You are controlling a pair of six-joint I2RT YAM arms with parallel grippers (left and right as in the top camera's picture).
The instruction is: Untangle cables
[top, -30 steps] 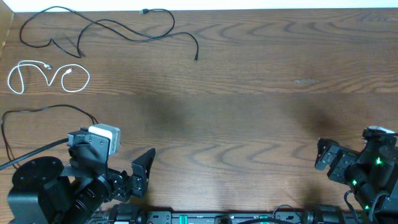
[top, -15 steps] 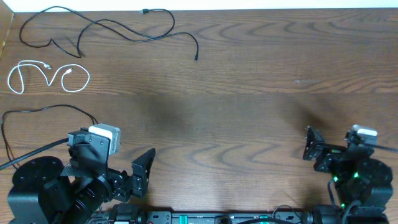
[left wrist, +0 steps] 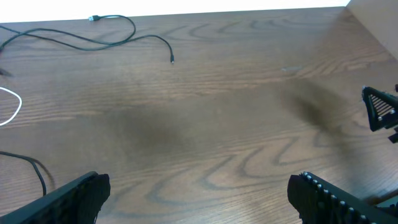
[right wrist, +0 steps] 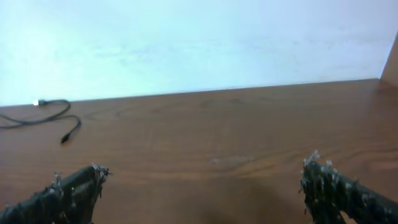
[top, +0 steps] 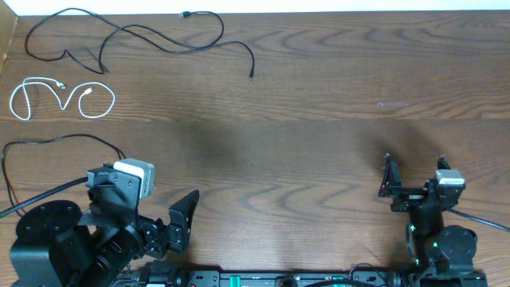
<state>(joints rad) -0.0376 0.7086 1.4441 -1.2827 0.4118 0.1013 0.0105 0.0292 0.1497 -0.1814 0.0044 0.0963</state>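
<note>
While thin black cables (top: 143, 36) and short white cable (top: 60, 97) lie apart at far left of wooden counter (top: 319, 119), left end effector (left wrist: 199, 193) and right end effector (right wrist: 199, 186) gape empty. Untangling looks done; next, maybe rest.

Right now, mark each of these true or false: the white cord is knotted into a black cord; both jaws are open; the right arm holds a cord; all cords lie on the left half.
1. The white cord is knotted into a black cord. False: it lies apart, below it.
2. Both jaws are open. True: left gripper and right gripper gape empty.
3. The right arm holds a cord. False: nothing is between its jaws.
4. All cords lie on the table's left half. True.
</note>
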